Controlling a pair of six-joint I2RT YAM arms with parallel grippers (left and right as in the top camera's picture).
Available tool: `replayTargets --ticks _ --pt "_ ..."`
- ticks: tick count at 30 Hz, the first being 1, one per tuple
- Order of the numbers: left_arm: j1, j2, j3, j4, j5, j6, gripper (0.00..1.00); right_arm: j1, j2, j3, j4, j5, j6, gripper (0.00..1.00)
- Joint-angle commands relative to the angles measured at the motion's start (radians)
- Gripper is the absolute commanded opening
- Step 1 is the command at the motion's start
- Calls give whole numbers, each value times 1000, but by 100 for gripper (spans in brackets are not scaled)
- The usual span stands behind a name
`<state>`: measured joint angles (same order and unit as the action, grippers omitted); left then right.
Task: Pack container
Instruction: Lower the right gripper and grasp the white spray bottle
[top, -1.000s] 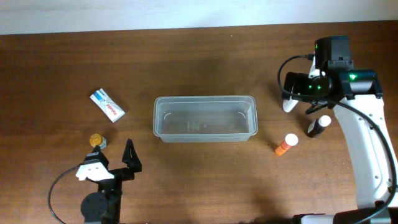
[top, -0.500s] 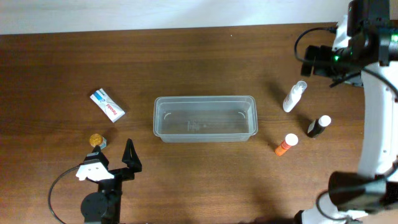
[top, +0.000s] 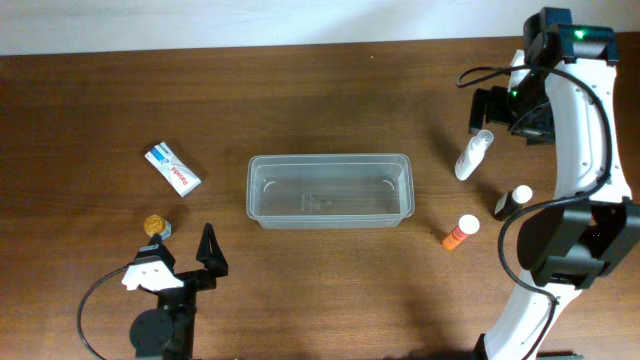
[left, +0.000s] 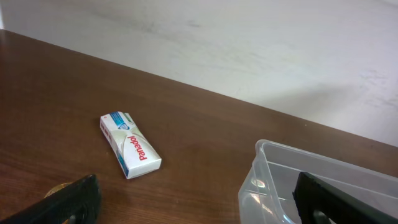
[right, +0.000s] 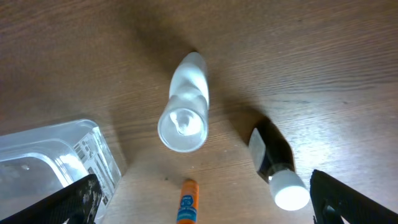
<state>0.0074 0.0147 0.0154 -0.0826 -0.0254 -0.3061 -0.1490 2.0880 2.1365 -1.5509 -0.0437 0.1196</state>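
Container (top: 328, 190) noted empty, at the middle of the surface (top: 300, 90). Right jaws spread wide above white bottle (right: 185, 106), nothing pinched. Left jaws spread, idle. Step judged: first pick approach. Next: descent and closure on the bottle required.

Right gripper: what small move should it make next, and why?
Probably lower toward the white bottle: in the right wrist view it sits centred between the open right gripper fingers, not yet grasped, and the container is empty.
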Motion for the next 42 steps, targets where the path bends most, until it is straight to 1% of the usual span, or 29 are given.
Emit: replayTargets --ticks 1,11,13,17,22,27,33,34,35,36,37,42 --pt "4 -10 -6 0 11 8 99 5 23 8 5 -44 1 98" --pt "4 -10 -6 0 11 8 99 29 73 5 41 -57 19 100" --pt "4 -10 -6 0 11 8 99 31 85 -3 55 -53 19 98" --pt "4 -10 -6 0 11 8 100 30 93 -42 83 -37 19 97" --pt "4 -10 -6 0 11 8 99 30 95 -127 159 -24 14 97" --pt "4 -10 -6 0 11 8 99 30 96 -180 220 -24 -16 96" --pt "4 -10 -6 0 11 8 99 30 96 -221 270 -23 -39 92" --pt "4 -10 -6 0 11 9 99 30 96 -230 278 -24 -38 89" --pt "4 -10 -6 0 11 8 99 30 96 -235 285 -24 -38 85" --pt "4 -10 -6 0 11 8 99 30 96 -245 294 -24 -38 74" --pt "4 -10 -6 0 11 8 99 30 96 -253 300 -23 -38 67" --pt "4 -10 -6 0 11 8 99 30 96 -284 319 -23 -39 50"
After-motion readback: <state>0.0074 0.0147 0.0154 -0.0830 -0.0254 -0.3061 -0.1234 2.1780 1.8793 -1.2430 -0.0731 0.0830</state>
